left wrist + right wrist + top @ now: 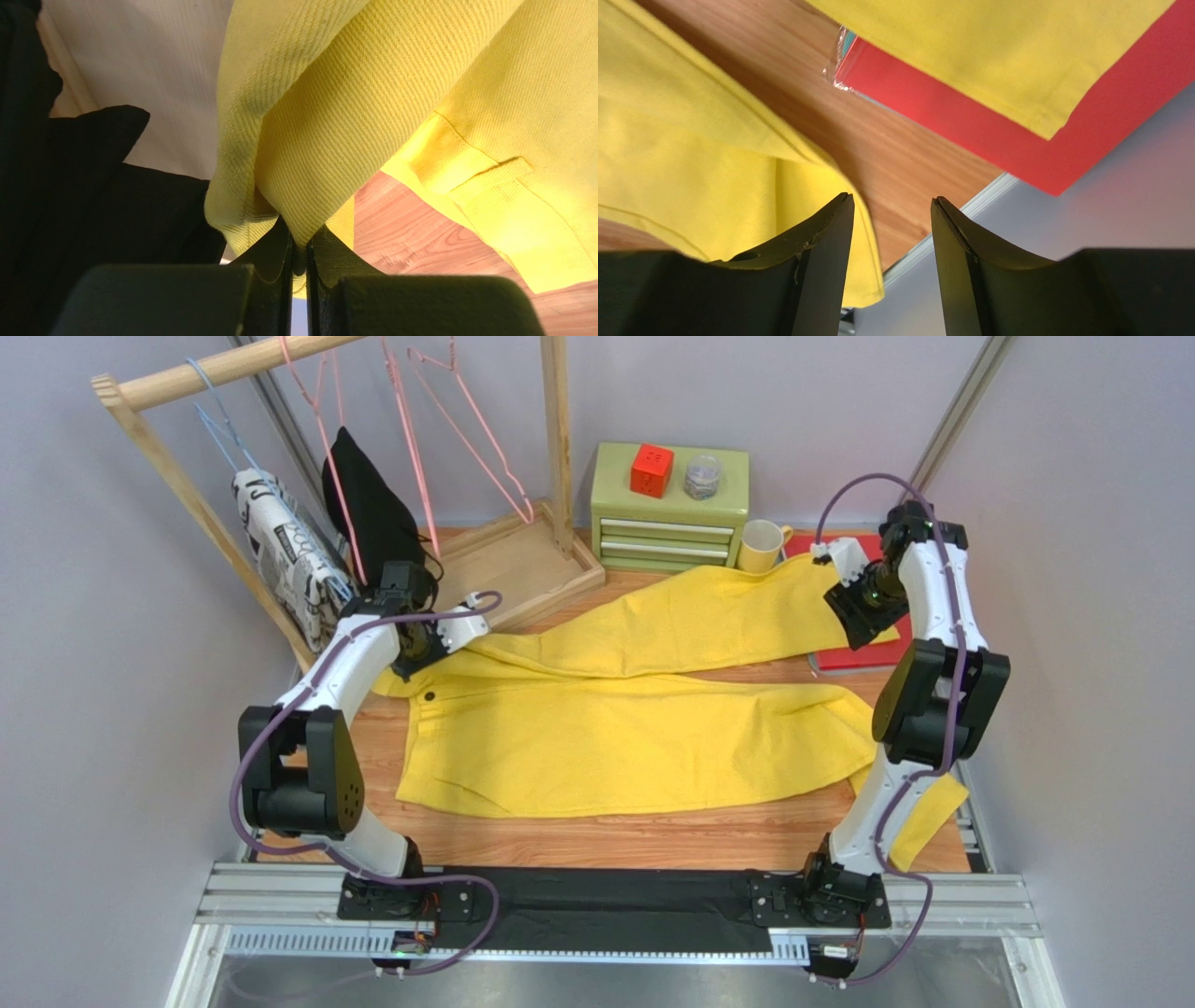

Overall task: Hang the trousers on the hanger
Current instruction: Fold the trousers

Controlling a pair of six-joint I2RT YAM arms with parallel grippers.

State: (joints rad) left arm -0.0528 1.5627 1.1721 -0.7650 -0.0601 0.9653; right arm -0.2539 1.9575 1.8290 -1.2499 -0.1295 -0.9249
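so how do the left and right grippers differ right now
The left gripper is shut, pinching a fold of the trousers; the right gripper is open, with nothing between its fingers. The left gripper is at the waist end, beside the black garment; the right gripper is at the leg end, near the red book. Both have black fingers and sit close to the yellow cloth.

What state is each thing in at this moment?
Trousers, spread on the table, waist corner pinched.
Pink hanger, hanging bare on the rail.
Left end effector, shut on the trousers.
Right end effector, open, holding nothing.
Green drawer unit, drawers closed.
Yellow mug, upright.
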